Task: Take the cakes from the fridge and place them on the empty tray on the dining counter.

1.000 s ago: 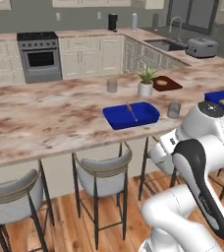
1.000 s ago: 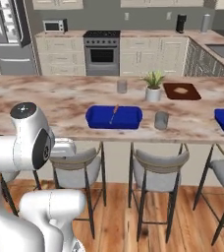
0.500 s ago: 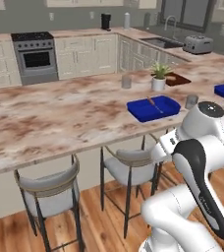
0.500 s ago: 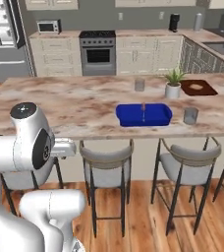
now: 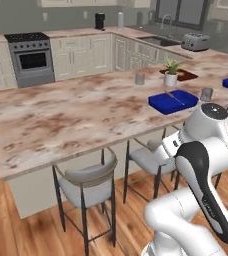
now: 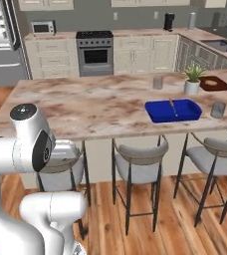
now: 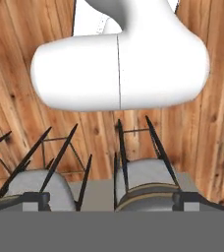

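The tray (image 6: 173,110) sat on the dining counter (image 6: 85,107), its contents hard to make out. The fridge (image 6: 1,40) was cut off. The arm stayed folded; the gripper's (image 7: 111,201) jaw state couldn't be told.

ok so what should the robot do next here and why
Probably keep driving the base toward the dark grey fridge at the far left of the right base view: the cakes are not in sight, and the deep blue rectangular tray on the marbled dining counter holds no cakes.
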